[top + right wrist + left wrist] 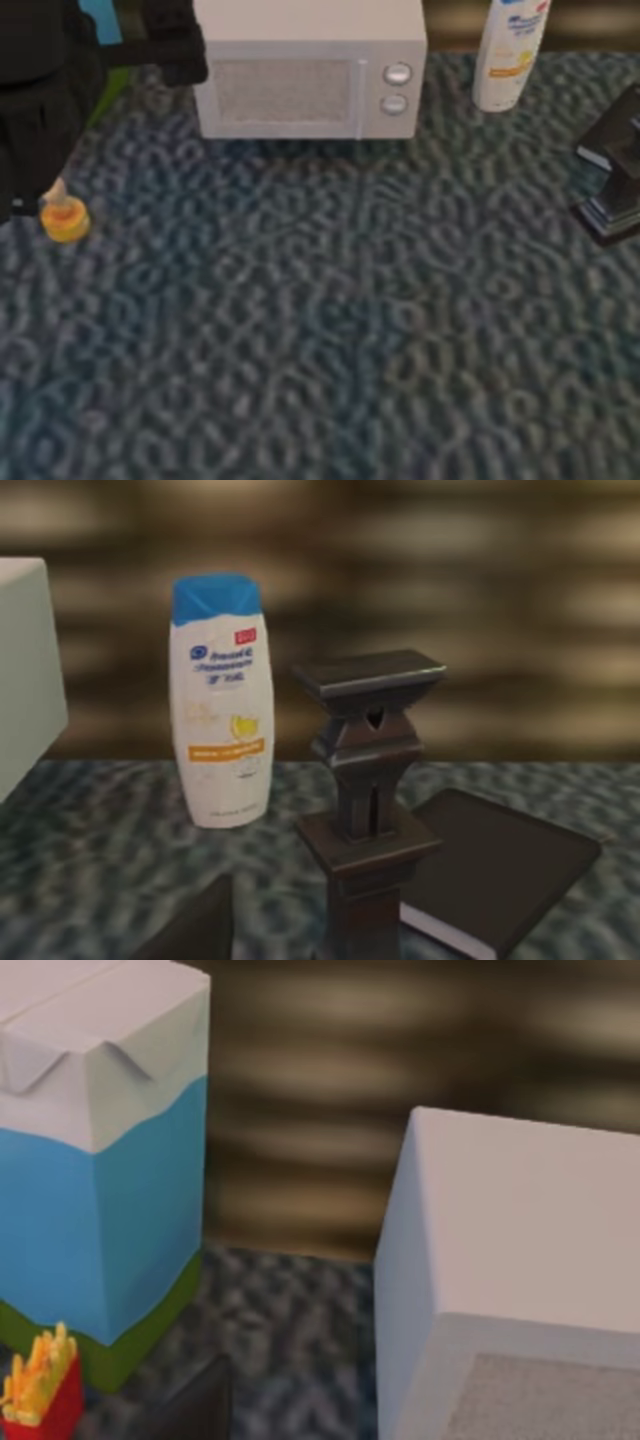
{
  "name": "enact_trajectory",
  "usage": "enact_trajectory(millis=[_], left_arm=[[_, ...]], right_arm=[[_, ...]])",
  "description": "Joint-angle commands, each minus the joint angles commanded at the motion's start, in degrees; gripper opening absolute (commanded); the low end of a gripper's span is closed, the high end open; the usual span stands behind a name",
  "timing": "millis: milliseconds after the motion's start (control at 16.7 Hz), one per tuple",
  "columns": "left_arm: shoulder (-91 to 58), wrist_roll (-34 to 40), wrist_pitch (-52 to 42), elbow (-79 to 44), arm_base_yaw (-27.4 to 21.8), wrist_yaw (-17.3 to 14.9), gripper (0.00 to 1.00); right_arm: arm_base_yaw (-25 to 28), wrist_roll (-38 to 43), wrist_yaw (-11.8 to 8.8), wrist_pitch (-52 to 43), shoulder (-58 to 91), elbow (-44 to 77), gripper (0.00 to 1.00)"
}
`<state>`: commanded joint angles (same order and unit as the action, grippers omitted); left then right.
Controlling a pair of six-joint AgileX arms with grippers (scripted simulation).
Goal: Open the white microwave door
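Observation:
The white microwave (310, 30) stands at the back middle of the table, its two silver knobs (397, 74) on the right of its front. Its door (285, 92), with a grey mesh window, lies flat and closed. My left gripper (198, 58) is at the microwave's left side, level with the door's left edge, and stands open. In the left wrist view the microwave's corner (500, 1260) fills the right, and one dark finger (200, 1405) shows beside it, apart from the wall. Of my right gripper only one dark finger (200, 925) shows, in the right wrist view.
A blue, white and green carton (100, 1200) stands left of the microwave, with a red fries box (40, 1390) near it. A shampoo bottle (510, 50) stands right of the microwave. A dark wooden stand (370, 770) and a dark book (500, 870) sit at the right edge.

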<state>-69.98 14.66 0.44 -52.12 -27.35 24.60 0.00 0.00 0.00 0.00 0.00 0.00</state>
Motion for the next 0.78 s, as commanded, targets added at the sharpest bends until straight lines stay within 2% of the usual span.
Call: enact_trajectory(millis=[420, 600, 780], left_arm=[[-35.93, 6.65, -0.07, -24.51, -13.18, 11.7, 1.0], [-44.28, 7.99, -0.77, -30.26, -16.66, 14.65, 1.0], [-47.43, 8.48, -1.19, -32.36, -18.03, 15.83, 1.0]], right_arm=[[0.0, 0.0, 0.0, 0.0, 0.0, 0.0, 1.0], [0.0, 0.0, 0.0, 0.0, 0.0, 0.0, 1.0], [0.0, 0.0, 0.0, 0.0, 0.0, 0.0, 1.0]])
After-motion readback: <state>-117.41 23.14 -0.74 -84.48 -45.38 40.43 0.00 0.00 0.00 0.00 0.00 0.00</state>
